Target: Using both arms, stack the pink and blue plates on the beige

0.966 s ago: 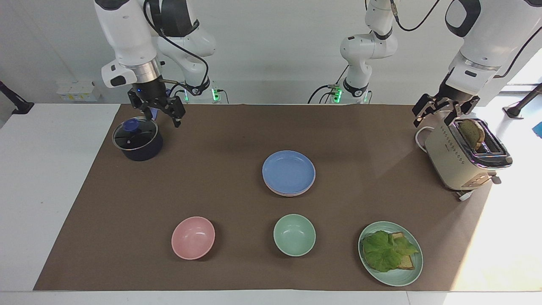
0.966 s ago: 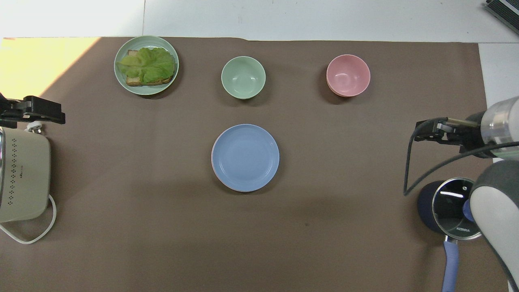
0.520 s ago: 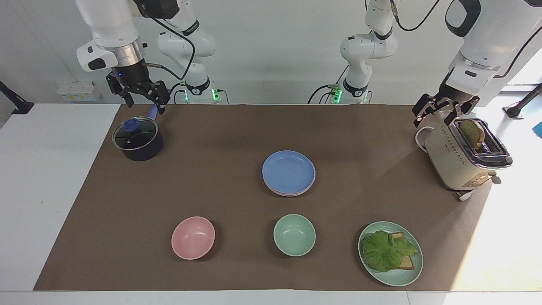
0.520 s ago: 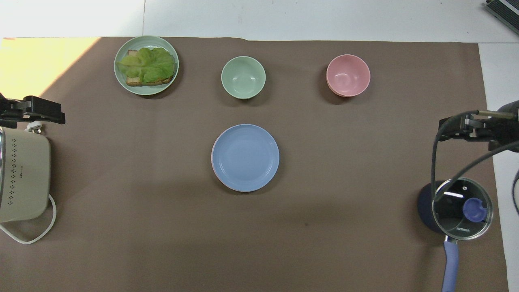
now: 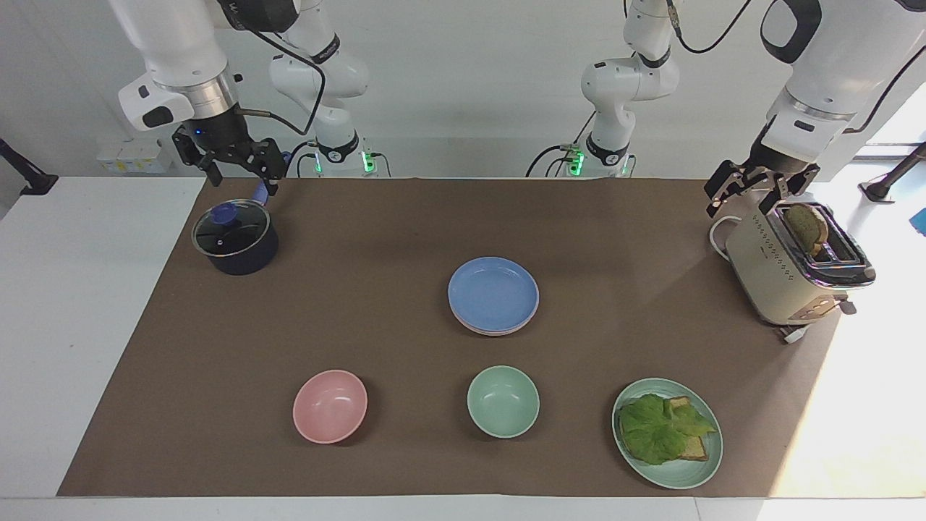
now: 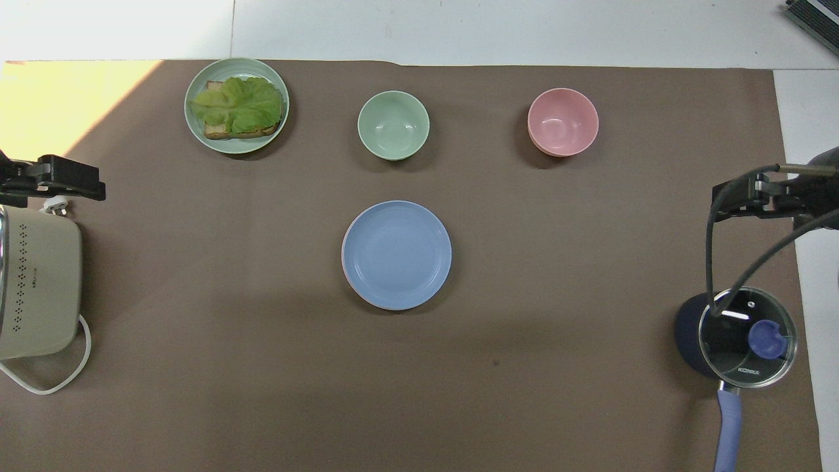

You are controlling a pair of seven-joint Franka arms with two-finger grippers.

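Observation:
The blue plate [image 5: 493,293] [image 6: 396,254] lies on top of a low stack in the middle of the brown mat. Just under it a pale pink plate's rim [image 5: 486,331] peeks out. The beige plate is hidden beneath them. My right gripper [image 5: 244,179] [image 6: 754,196] hangs open and holding nothing, high beyond the dark pot, on the side away from the robots. My left gripper [image 5: 746,199] [image 6: 52,180] is open and holding nothing too, waiting high by the toaster's end farthest from the robots. Neither gripper is close to the plates.
A lidded dark blue pot [image 5: 235,237] stands toward the right arm's end, a cream toaster [image 5: 792,264] with bread toward the left arm's end. Farther from the robots than the stack sit a pink bowl [image 5: 330,406], a green bowl [image 5: 503,401] and a green plate [image 5: 691,474] with lettuce and bread.
My right gripper has risen and swung away from the plates toward the right arm's end of the table, ending beyond the pot, on the side away from the robots. The left arm and the plates have not moved.

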